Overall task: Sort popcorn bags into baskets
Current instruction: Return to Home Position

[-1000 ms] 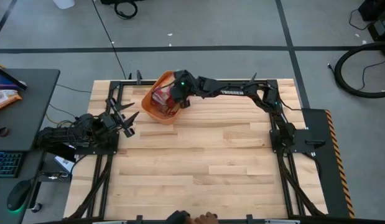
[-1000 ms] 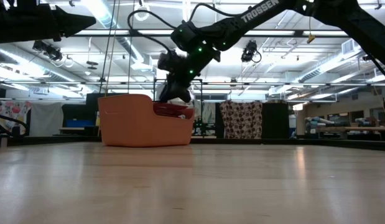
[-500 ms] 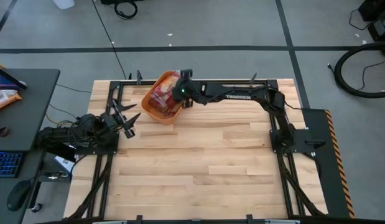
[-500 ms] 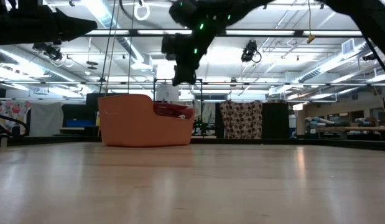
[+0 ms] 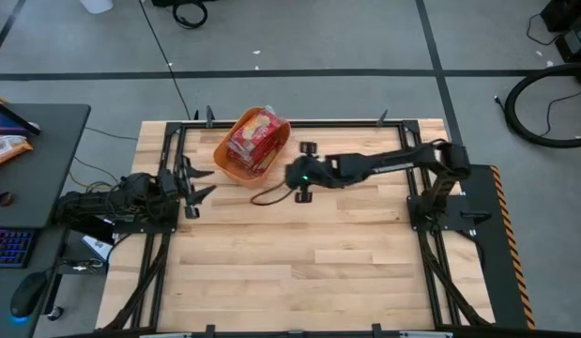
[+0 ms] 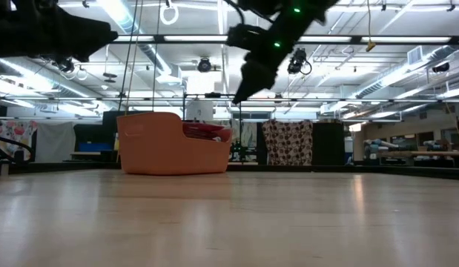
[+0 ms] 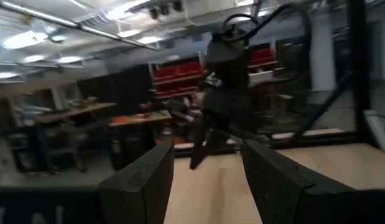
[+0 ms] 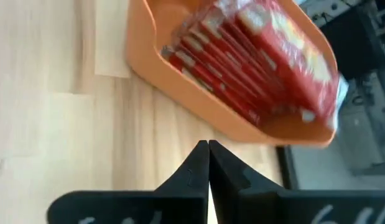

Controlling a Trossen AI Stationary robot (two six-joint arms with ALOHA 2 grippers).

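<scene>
Stretching across the front of the low view is the bare pale wood of the table. Farther in, over the table's left edge, the left gripper waits with its fingers about half open and nothing between them. Roughly level with it, near the table's middle, the right gripper hangs in the air clear of the wood. Its two fingers are pressed tip to tip, empty, and point toward the orange basket without touching it. A green light glows on the right arm's wrist.

The basket stands upright near the table's far edge, left of centre. All the red popcorn bags in view are inside it, packed side by side on edge and leaning together. The top one shows a cream-yellow round patch, and the bags' tops rise a little above the basket's lower rim. Their print is too blurred to read. Beyond the table, a patterned cloth hangs in the room under rows of ceiling lights.
</scene>
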